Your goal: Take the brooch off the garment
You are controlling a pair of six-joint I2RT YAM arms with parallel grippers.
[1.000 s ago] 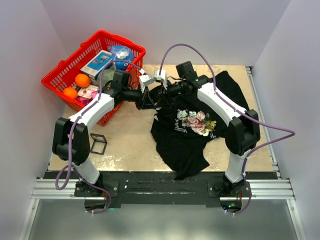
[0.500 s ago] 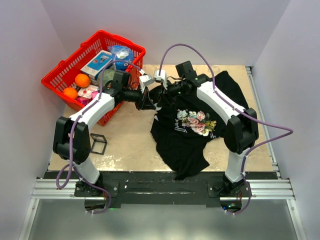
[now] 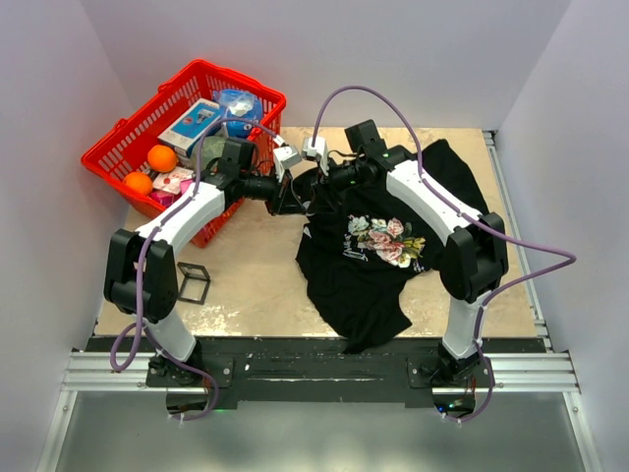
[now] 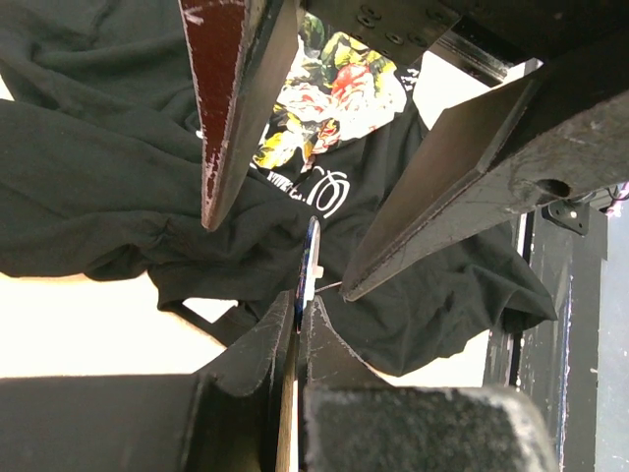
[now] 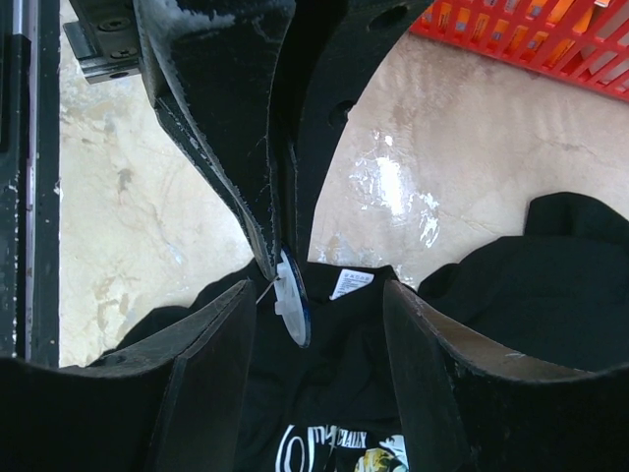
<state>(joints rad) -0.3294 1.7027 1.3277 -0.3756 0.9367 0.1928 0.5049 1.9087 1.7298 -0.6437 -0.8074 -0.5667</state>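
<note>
The black T-shirt (image 3: 432, 187) lies on the table's right half with its floral print (image 3: 385, 239) facing up. It also shows in the left wrist view (image 4: 98, 187) and the right wrist view (image 5: 550, 285). My left gripper (image 3: 295, 197) (image 4: 300, 313) is shut on the brooch (image 4: 311, 258), a thin blue disc seen edge-on, held above the shirt's collar. In the right wrist view the brooch (image 5: 293, 310) shows its white back and a thin pin wire. My right gripper (image 3: 316, 187) (image 5: 319, 295) is open, with one finger on each side of the brooch. The wire points at one of its fingertips (image 5: 251, 290).
A red basket (image 3: 118, 147) at the back left holds oranges, boxes and a blue-and-white round container (image 3: 239, 106). A small black frame (image 3: 192, 283) lies on the table near the left arm. The shirt's white label (image 5: 351, 283) shows at the collar.
The right arm's elbow has shifted slightly to the left. Both grippers have stayed together at the shirt's collar, the left one still shut on the brooch.
</note>
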